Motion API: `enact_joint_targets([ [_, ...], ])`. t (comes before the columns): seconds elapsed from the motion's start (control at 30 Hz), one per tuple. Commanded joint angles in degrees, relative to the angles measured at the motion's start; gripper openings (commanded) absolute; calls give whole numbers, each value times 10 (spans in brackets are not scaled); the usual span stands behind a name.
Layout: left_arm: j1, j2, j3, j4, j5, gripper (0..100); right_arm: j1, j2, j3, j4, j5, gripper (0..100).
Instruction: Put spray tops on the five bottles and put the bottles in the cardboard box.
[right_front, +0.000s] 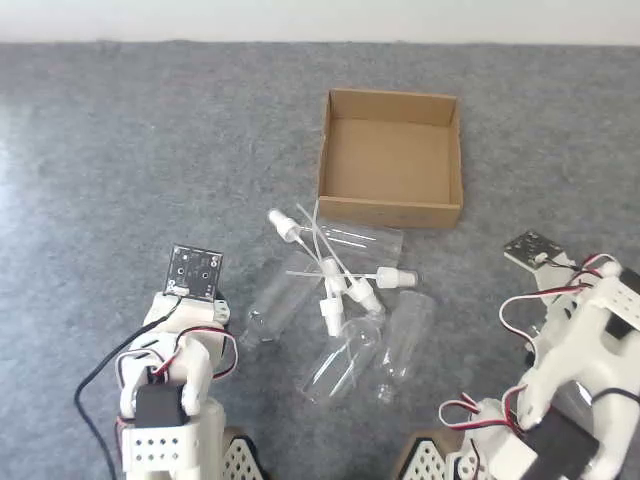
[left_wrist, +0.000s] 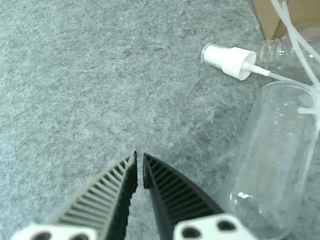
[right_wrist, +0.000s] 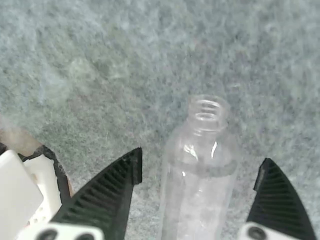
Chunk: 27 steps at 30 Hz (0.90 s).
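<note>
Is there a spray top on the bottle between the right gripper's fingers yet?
No, the bottle inside the open right gripper shows a bare threaded neck with no top on it.

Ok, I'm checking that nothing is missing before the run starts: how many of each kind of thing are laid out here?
Clear bottles: 5 (four in the pile, one between the fingers of the open right gripper)
Spray tops: 5, as far as the tangle lets me tell
Cardboard box: 1
Total: 11
</note>
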Motion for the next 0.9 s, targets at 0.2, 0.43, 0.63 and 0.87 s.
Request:
enact_joint_targets([
  [0.2, -2, -11, -6, -17, -7, 19, 21, -3, 33, -51, -4, 240],
  [0.43, -2, -11, -6, -17, -7, 19, 34, -5, 33, -51, -4, 145],
  [0.63, -2, -11, -6, -17, -7, 19, 31, -6, 11, -9, -5, 140],
  [0.87, -2, -11, -6, -17, -7, 19, -16, -6, -62, 88, -17, 143],
])
